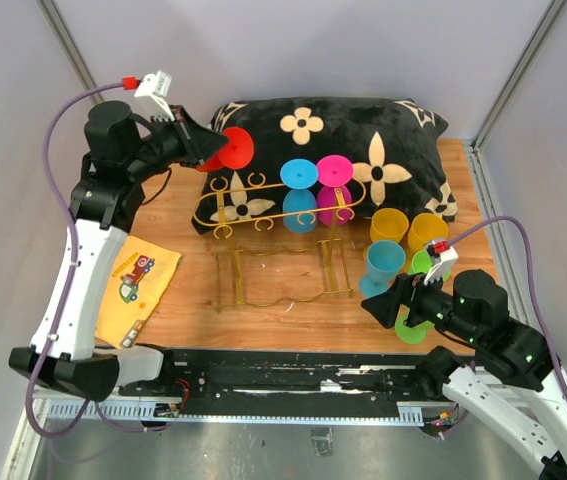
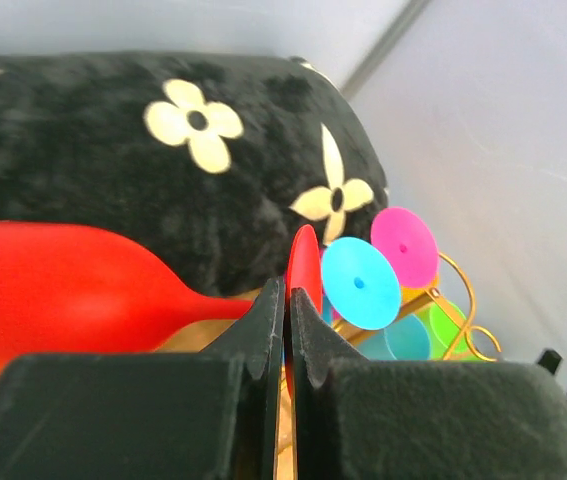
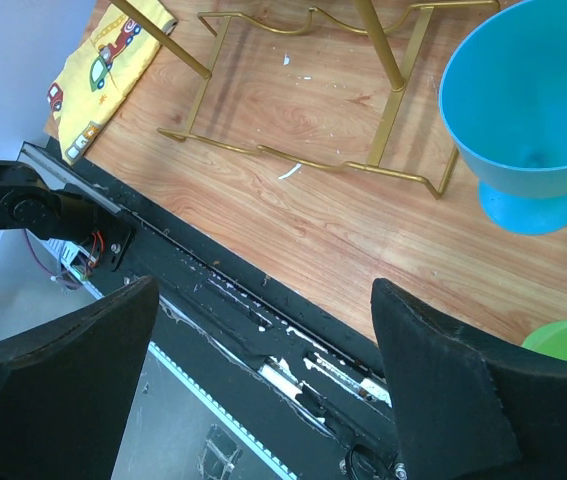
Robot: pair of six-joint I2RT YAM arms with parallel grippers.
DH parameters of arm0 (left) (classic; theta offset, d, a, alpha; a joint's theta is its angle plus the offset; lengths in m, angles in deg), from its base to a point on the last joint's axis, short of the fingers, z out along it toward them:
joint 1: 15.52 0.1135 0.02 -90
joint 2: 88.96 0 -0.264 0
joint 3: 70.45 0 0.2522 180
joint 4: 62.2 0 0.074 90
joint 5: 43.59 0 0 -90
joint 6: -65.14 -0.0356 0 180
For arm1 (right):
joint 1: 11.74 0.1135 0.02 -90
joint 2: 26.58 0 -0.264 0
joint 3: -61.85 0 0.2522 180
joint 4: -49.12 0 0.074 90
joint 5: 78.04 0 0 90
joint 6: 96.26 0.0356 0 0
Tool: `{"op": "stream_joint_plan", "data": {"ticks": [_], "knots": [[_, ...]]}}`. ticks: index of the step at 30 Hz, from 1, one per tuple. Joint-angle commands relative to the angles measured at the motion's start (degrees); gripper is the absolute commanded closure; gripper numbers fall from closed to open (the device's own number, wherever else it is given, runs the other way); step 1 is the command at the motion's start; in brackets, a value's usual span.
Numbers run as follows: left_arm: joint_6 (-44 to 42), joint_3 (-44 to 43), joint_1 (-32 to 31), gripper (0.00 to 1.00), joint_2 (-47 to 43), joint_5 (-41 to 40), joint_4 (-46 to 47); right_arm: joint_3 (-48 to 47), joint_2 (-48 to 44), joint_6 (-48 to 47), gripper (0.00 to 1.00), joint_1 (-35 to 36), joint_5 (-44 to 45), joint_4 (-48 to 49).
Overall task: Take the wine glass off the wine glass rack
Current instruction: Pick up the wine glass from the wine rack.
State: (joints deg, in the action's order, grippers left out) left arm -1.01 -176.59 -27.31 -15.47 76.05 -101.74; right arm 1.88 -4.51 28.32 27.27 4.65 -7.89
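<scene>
My left gripper [image 1: 211,150] is shut on the thin foot of a red wine glass [image 1: 236,148], held up in front of the black pillow, near the left end of the wine glass rack [image 1: 263,215]. In the left wrist view the fingers [image 2: 268,320] pinch the red foot edge-on, and the glass's bowl [image 2: 53,300] lies sideways to the left. The gold wire rack still carries a blue glass [image 1: 300,190] and a pink glass [image 1: 334,188]. My right gripper [image 1: 378,305] is open and holds nothing, well above the table's front edge [image 3: 263,330].
A black flowered pillow [image 1: 363,130] lies behind the rack. A blue glass [image 1: 383,265], two yellow ones [image 1: 389,225] and two green ones [image 1: 425,262] stand at the right, close to my right gripper. A yellow cloth [image 1: 135,285] lies front left.
</scene>
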Motion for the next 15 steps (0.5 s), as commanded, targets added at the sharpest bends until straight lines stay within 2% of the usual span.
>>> {"op": "stream_joint_plan", "data": {"ticks": [1,7,15], "knots": [[-2.49,2.51,0.45,1.00,-5.76,-14.12,3.19,-0.58,-0.21,0.48,0.12,1.40,1.01,-0.15],[-4.02,5.44,0.38,1.00,-12.25,-27.93,3.15,-0.63,-0.05,0.40,0.12,1.38,0.82,0.52],[-7.38,6.91,0.44,0.99,-18.77,-40.66,-1.84,-0.62,0.01,0.23,0.12,1.40,0.63,1.17]]}}
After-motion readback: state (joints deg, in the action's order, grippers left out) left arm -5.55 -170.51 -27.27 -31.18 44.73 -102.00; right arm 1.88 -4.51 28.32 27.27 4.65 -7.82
